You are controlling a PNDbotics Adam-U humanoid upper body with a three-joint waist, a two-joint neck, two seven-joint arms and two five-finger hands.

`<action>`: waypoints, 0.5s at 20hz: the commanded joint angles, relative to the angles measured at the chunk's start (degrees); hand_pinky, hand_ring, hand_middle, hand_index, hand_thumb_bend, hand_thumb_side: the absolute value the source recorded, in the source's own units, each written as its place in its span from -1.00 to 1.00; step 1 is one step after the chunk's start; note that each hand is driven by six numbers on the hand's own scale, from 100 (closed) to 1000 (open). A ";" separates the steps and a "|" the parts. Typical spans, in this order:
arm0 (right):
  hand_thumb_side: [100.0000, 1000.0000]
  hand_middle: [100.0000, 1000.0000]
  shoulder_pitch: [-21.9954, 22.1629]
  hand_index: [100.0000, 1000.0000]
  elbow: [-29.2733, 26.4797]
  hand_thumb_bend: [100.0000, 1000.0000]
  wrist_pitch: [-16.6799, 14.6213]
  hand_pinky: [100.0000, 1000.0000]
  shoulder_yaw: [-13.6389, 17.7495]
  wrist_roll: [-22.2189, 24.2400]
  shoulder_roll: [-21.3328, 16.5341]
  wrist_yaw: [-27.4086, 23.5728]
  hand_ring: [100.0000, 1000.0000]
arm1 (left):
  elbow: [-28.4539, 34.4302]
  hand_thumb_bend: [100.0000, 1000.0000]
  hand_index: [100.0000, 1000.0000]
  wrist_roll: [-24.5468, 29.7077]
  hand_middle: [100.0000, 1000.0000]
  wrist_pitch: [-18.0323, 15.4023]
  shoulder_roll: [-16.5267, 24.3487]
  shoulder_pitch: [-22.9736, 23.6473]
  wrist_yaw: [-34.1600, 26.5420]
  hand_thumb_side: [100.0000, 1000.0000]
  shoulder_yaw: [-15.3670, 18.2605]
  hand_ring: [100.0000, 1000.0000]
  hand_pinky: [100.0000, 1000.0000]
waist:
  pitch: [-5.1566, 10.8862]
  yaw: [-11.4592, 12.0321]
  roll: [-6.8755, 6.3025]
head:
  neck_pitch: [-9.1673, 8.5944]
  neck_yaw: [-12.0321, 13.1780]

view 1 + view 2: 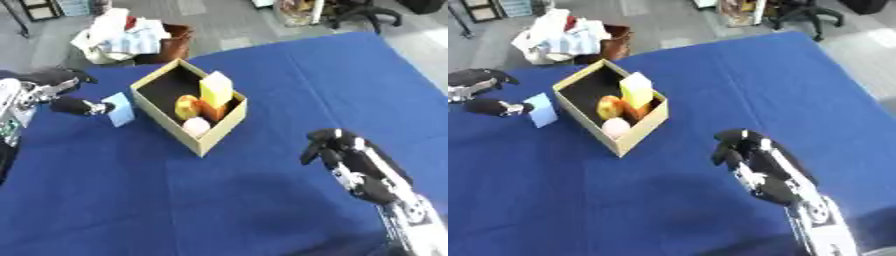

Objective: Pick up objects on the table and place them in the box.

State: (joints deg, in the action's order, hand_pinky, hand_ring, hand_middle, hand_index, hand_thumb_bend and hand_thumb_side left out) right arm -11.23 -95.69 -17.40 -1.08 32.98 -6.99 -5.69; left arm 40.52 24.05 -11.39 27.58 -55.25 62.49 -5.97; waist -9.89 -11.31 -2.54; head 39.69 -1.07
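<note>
The left hand [61, 95] has only a fingertip at a small pale blue block [119, 109] just beside the left wall of the open cardboard box [215, 134], which holds a yellow block [216, 89], an orange piece and a pale round thing. The right hand [348, 159], fingers curled on nothing, hovers over bare blue tablecloth [332, 85] well apart from the box.

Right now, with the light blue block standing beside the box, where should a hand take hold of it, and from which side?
The light blue block stands left of the box. Probably best pinched across its opposite faces near the top edge, coming from the left, away from the box wall. The left hand already has a fingertip at its left edge; the right hand hangs far off, fingers curled.
</note>
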 commanded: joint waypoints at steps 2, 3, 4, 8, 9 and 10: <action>-0.24 -0.02 -0.51 0.48 -0.44 -1.00 -0.15 0.08 0.19 0.01 -0.70 0.04 0.12 | -1.38 -0.28 0.87 -2.32 0.67 -0.36 -0.21 -1.94 0.55 0.44 1.13 0.61 0.74 | 1.46 -0.13 0.99 | -0.73 0.03; -0.24 -0.02 -0.54 0.48 -0.45 -1.00 -0.15 0.08 0.17 0.04 -0.68 0.03 0.12 | -1.61 -0.27 0.86 -3.16 0.66 -0.38 -0.49 -1.98 0.55 0.41 1.10 0.60 0.74 | 1.43 -0.18 1.00 | -0.77 0.06; -0.24 -0.02 -0.56 0.48 -0.46 -1.00 -0.16 0.08 0.14 0.07 -0.64 0.02 0.12 | -1.85 -0.27 0.86 -3.94 0.66 -0.43 -0.76 -2.01 0.68 0.40 0.98 0.60 0.74 | 1.40 -0.25 1.02 | -0.81 0.08; -0.24 -0.02 -0.66 0.48 -0.48 -1.00 -0.15 0.08 0.16 0.08 -0.59 -0.03 0.12 | -2.76 -0.32 0.86 -6.35 0.65 -0.11 -1.57 -2.08 1.91 0.24 0.85 0.60 0.73 | 1.26 -0.45 1.07 | -0.86 0.13; -0.24 -0.02 -0.69 0.48 -0.50 -1.00 -0.15 0.08 0.15 0.10 -0.58 -0.04 0.12 | -2.95 -0.38 0.84 -7.01 0.63 0.20 -1.75 -2.09 2.24 0.13 0.95 0.58 0.72 | 1.21 -0.48 1.08 | -0.86 0.15; -0.24 -0.02 -0.70 0.48 -0.50 -1.00 -0.15 0.08 0.14 0.11 -0.58 -0.05 0.12 | -3.14 -0.39 0.84 -7.71 0.62 0.56 -1.93 -2.08 2.51 0.11 1.04 0.57 0.71 | 1.16 -0.51 1.10 | -0.85 0.15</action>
State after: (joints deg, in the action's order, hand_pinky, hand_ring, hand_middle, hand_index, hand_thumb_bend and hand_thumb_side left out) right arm -11.29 -95.68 -17.41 -1.09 33.00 -6.99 -5.69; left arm 37.08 17.32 -11.10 24.78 -55.86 64.46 -5.39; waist -9.89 -11.76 -2.37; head 39.66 -1.04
